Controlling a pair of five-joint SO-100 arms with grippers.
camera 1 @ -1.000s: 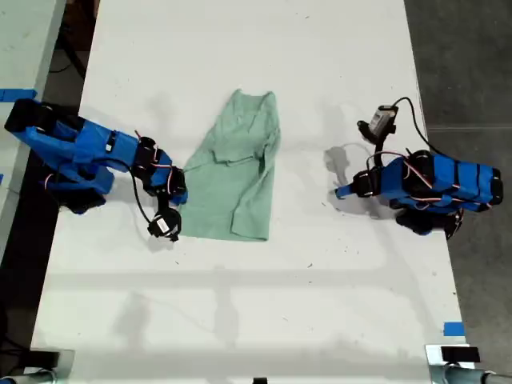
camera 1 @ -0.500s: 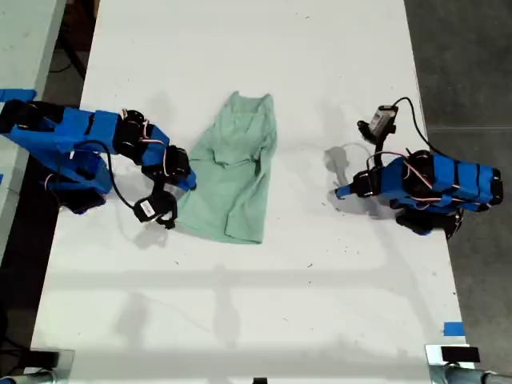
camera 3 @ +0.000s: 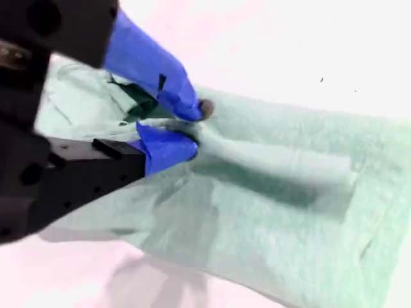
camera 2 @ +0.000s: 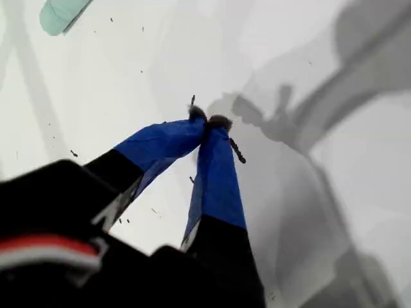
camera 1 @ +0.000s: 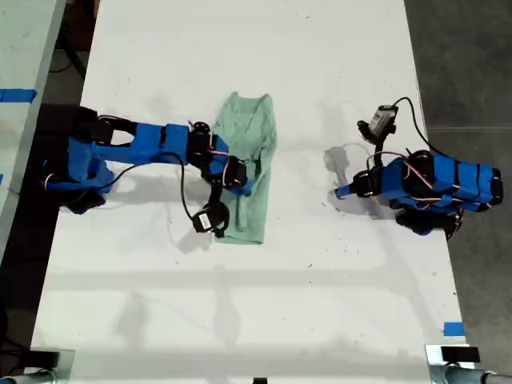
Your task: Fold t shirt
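T shirt [camera 1: 250, 172] lengthwise up-down, exterior view

White bench [camera 1: 320, 48], its surface flecked with small dark specks. Blue tape strip [camera 1: 18, 95] on the adjacent pale surface at the exterior view's left edge. Second blue tape piece [camera 1: 453, 328] on the bench edge near the exterior view's lower right. Dark grey floor [camera 1: 468, 56] beyond.

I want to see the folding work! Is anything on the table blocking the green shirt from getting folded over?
Nothing visible blocks it. My second gripper is already pinched on the t shirt, pulling one side over the middle. The table around the cloth is bare, and my first gripper rests shut at the exterior view's right, apart from the shirt.
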